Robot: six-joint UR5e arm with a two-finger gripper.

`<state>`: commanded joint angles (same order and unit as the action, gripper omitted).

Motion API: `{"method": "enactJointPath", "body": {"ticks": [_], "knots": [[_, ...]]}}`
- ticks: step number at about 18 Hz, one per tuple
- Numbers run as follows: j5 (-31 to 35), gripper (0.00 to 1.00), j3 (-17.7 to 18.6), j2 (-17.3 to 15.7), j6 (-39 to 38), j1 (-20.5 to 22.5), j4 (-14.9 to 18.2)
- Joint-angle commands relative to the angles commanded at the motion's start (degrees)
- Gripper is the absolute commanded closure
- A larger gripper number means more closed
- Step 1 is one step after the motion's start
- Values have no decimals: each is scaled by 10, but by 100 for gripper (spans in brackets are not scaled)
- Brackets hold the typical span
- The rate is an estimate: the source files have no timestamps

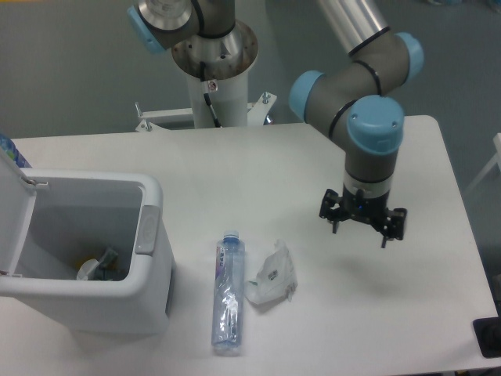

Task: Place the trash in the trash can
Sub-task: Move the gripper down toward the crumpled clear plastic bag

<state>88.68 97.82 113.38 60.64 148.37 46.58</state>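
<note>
A long clear crushed plastic bottle [228,294] with a blue cap lies on the white table, cap towards the back. A crumpled whitish wrapper [272,276] lies just right of it. The white trash can [86,251] stands at the front left with its lid flipped open to the left and a grey latch tab [146,229] on its right rim. Some items lie at its bottom. My gripper [362,222] hangs above the table to the right of the wrapper, apart from it, fingers pointing down, open and empty.
A second robot arm is at the back of the table, left of centre. A dark object [489,337] sits at the front right table edge. A blue item [9,150] shows at the far left edge.
</note>
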Motion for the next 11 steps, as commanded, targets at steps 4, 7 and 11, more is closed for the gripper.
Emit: {"method": "enactJointPath", "body": {"ticks": [4, 7, 11], "knots": [[1, 0, 16, 1, -2, -29, 0], [1, 0, 45, -12, -1, -36, 0], [3, 0, 55, -11, -2, -64, 0]]}}
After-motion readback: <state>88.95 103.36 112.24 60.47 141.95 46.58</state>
